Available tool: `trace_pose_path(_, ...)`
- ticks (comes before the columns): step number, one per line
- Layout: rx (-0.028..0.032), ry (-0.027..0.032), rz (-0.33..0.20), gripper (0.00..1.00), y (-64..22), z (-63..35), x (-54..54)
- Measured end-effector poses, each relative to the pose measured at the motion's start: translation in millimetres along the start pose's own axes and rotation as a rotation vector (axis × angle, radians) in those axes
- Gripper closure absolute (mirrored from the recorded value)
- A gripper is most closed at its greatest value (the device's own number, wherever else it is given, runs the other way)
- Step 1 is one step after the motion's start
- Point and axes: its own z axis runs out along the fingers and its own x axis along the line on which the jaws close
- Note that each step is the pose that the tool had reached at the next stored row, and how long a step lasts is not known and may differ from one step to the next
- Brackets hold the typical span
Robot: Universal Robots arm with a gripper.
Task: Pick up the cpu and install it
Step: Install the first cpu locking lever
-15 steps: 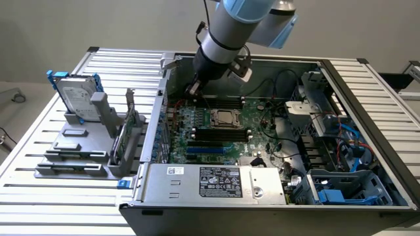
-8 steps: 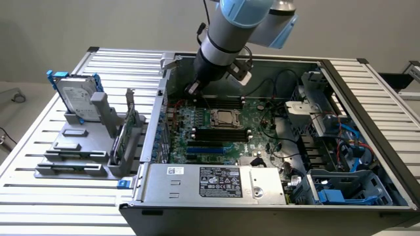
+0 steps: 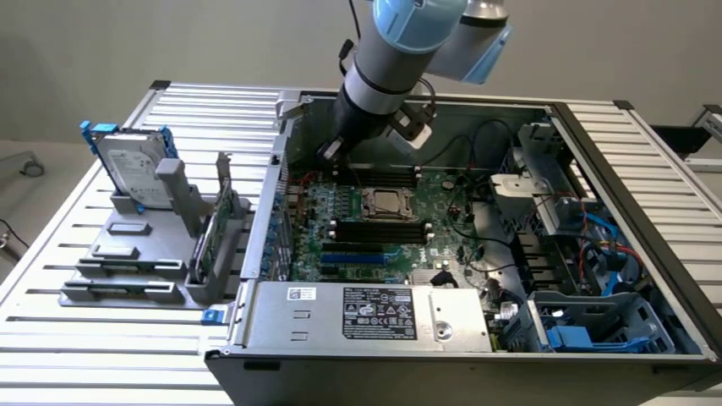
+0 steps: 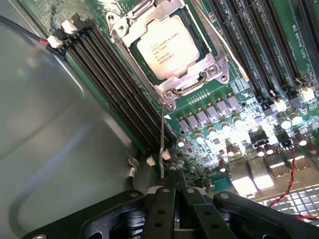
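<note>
**1 claw point(image 4: 173, 175) pressed together, cpu point(image 4: 167, 46) lying in its socket**

The claw's 2 black fingers point(image 4: 160, 205) meet with no gap between them. They hang low over the green motherboard point(image 4: 239, 124), beside a bank of black memory slots point(image 4: 114, 74). A thin metal lever point(image 4: 162, 134) runs from the socket frame point(image 4: 194, 82) to just beside the fingertips. Whether the tips pinch it I cannot tell.

The cpu lies apart from the claw, at the far end of that lever. It sits flat inside the frame, whose metal rim overlaps 2 of its edges. It is a small square chip with a pale silver-grey top that carries a few lines of small dark print.

In the exterior view the arm point(image 3: 384, 76) reaches down into the open computer case point(image 3: 631, 211). There the claw is near the case's far wall, and the cpu is at the board's middle, nearer the camera. A hard drive point(image 3: 130, 165) stands in a grey rack point(image 3: 124, 254) on the slatted tabletop point(image 3: 68, 338) at the exterior view's left.
</note>
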Motion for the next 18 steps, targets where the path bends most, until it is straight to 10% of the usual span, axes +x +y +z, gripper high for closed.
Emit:
trace_pose_path(8, -0.0461, 0.0496, 0.05, 0.89, -0.3, 0.3, 0.6)
trace_pose_path(14, -0.101, 0.0954, 0.06, 0.89, -1.0, 0.8, 1.7)
trace_pose_path(18, -0.1479, 0.1298, 0.061, 0.89, -1.5, 1.2, 2.6)
